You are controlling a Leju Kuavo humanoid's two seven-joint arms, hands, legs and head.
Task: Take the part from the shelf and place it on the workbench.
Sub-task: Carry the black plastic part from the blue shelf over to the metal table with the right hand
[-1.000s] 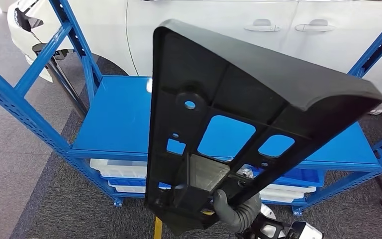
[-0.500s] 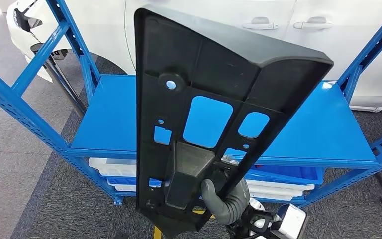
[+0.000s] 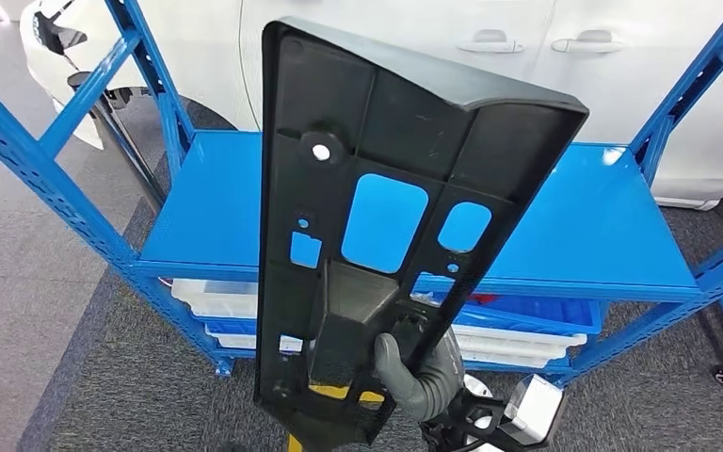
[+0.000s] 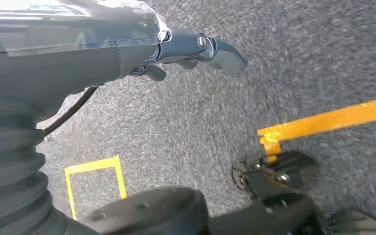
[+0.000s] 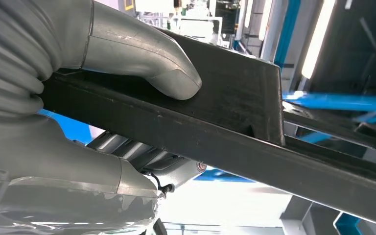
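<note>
A big black plastic part (image 3: 386, 122) with several cut-out holes stands almost upright in front of me in the head view. My right hand (image 3: 421, 379) grips it at its lower edge, in front of the blue shelf (image 3: 216, 217). In the right wrist view the grey thumb (image 5: 152, 58) presses on the flat face of the part (image 5: 235, 132), with the darker fingers under it. My left hand (image 4: 196, 49) hangs over the grey floor and holds nothing, its fingers loosely apart.
The blue shelf frame has slanted posts at the left (image 3: 28, 160) and right (image 3: 687, 94). White and blue bins (image 3: 226, 306) sit on its lower level. A white car (image 3: 527, 47) stands behind. Yellow tape (image 4: 333, 120) marks the grey carpet.
The part has swung to the left and stands more upright, and my right hand has moved left with it. The view has shifted slightly.
</note>
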